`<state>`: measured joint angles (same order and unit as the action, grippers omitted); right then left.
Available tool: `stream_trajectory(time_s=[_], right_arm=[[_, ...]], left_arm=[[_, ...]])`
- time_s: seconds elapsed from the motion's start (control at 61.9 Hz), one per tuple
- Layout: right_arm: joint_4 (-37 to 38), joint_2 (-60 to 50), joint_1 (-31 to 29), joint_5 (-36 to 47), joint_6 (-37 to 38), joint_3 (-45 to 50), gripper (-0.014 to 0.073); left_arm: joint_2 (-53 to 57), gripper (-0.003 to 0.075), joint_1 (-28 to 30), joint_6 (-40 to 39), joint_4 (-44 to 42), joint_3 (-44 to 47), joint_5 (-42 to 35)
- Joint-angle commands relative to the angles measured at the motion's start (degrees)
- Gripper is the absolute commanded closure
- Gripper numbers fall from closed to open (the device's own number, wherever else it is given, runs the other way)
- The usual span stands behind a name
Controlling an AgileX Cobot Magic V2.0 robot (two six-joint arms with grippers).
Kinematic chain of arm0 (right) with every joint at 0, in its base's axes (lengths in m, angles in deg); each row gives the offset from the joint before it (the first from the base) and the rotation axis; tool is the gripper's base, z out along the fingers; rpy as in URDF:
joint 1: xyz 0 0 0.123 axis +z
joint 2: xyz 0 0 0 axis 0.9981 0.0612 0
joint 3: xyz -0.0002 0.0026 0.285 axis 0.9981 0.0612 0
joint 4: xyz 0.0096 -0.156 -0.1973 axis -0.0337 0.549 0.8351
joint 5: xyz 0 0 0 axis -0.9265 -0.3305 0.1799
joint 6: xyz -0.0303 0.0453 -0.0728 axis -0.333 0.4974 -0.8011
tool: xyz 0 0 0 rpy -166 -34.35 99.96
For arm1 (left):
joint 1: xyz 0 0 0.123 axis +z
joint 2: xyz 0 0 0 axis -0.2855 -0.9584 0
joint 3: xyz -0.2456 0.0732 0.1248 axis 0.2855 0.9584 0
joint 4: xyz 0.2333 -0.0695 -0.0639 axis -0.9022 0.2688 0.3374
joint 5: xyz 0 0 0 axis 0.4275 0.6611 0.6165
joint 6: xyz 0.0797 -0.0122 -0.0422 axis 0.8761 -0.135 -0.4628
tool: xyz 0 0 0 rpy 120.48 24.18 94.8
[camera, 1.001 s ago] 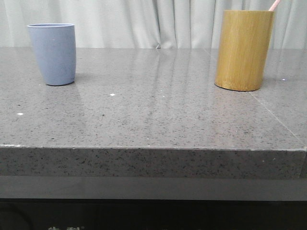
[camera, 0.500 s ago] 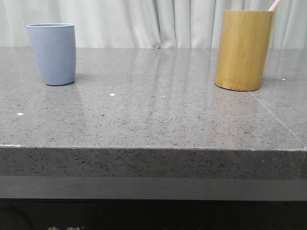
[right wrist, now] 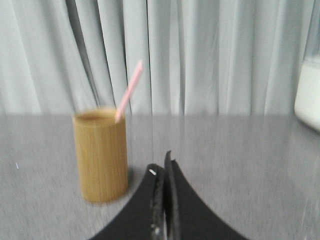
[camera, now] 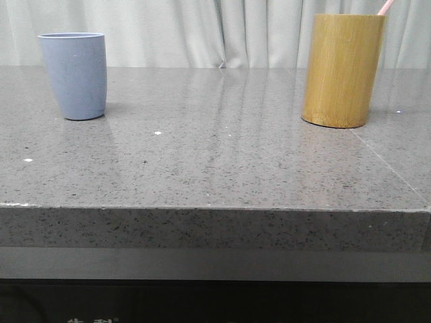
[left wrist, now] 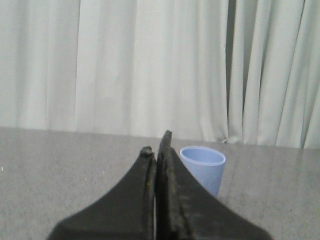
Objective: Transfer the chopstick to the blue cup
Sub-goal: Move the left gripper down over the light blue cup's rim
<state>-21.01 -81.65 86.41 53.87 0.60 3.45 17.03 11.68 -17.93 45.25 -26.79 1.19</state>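
Note:
The blue cup (camera: pixel 74 75) stands upright at the far left of the grey stone table (camera: pixel 215 161); it also shows in the left wrist view (left wrist: pixel 204 169). A pale pink chopstick (camera: pixel 385 7) sticks out of the yellow-brown bamboo cylinder (camera: pixel 342 70) at the far right; the right wrist view shows the chopstick (right wrist: pixel 129 90) leaning in the cylinder (right wrist: pixel 100 154). My left gripper (left wrist: pixel 156 146) is shut and empty, short of the blue cup. My right gripper (right wrist: pixel 162 166) is shut and empty, short of the cylinder. Neither gripper shows in the front view.
Pale curtains (camera: pixel 215 30) hang behind the table. The table's front edge (camera: pixel 215 210) runs across the front view. A white object (right wrist: pixel 309 92) stands at the edge of the right wrist view.

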Motion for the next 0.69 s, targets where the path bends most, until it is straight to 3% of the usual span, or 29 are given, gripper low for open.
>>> stream_trajectory(time_s=[0.0, 0.323, 0.678], right_arm=[[0.06, 3.78, -0.19, 0.16, -0.32, -8.27, 0.0661], [0.11, 21.85, -0.19, -14.56, -0.32, -26.19, 0.0661], [0.07, 32.63, -0.19, -19.35, -0.32, -26.90, 0.0661]], left_arm=[[-3.94, 0.0739, 0.06, -0.11, -1.97, -8.05, 0.31], [-20.82, 0.0739, 0.06, -0.11, -0.29, -23.72, 12.23], [-30.74, 0.0739, 0.06, -0.11, 0.98, -23.70, 12.73]])
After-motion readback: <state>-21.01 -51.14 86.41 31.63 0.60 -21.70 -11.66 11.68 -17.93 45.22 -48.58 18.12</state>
